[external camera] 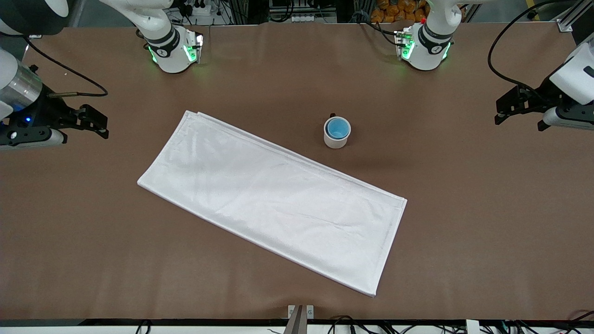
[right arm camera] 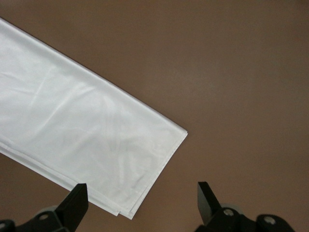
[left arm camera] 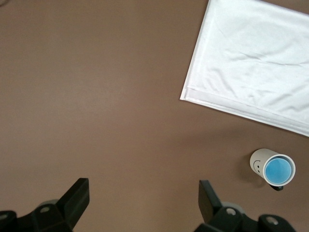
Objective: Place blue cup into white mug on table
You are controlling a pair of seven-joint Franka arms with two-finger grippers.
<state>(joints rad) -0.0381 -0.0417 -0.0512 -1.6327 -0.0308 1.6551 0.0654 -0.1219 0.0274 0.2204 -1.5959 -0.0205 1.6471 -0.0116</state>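
The blue cup (external camera: 337,127) stands inside the white mug (external camera: 334,140) on the brown table (external camera: 464,222), near the middle and a little toward the left arm's end. The mug's black handle points toward the robots' bases. In the left wrist view the mug (left arm camera: 259,162) shows its face marks, with the blue cup (left arm camera: 279,170) in it. My left gripper (external camera: 519,121) (left arm camera: 144,198) is open and empty over the left arm's end of the table, apart from the mug. My right gripper (external camera: 103,126) (right arm camera: 142,200) is open and empty over the right arm's end.
A large white cloth (external camera: 274,199) lies flat and slantwise on the table, nearer to the front camera than the mug. It also shows in the left wrist view (left arm camera: 251,58) and the right wrist view (right arm camera: 72,125). Cables lie along the table's edges.
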